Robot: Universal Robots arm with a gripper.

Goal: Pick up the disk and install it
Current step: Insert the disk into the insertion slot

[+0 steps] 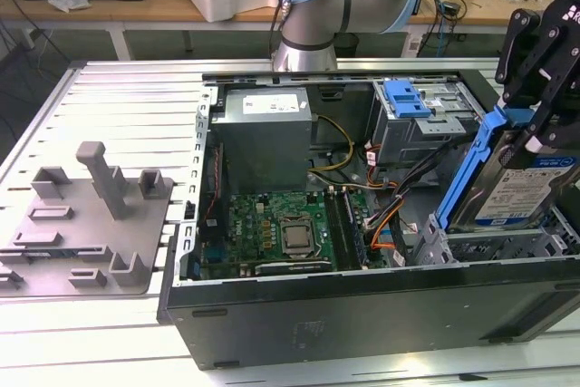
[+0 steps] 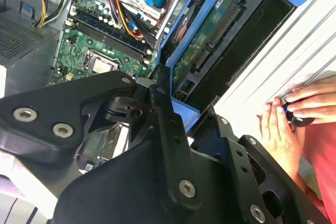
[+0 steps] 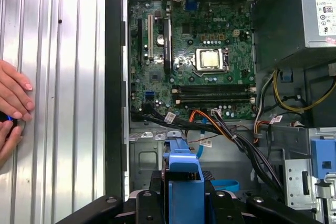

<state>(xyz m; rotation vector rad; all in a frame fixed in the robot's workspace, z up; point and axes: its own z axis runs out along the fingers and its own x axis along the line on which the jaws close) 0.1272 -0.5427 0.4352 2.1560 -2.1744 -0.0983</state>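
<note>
End effector (image 1: 536, 129): clamped on the upper end of the disk (image 1: 512, 189).
Disk position: steeply tilted, lower end at the grey bay (image 1: 494, 246) in the open computer case (image 1: 362, 314), on the exterior view's right; whether it has entered the bay, I cannot tell.
Blue bracket (image 3: 184, 182): runs along the disk's edges.
Drive cage (image 1: 408, 101): beside the power supply (image 1: 267, 129), behind the disk.
Person's hand (image 3: 13, 95): resting on the slatted surface (image 1: 109, 97), just beside the case.
</note>
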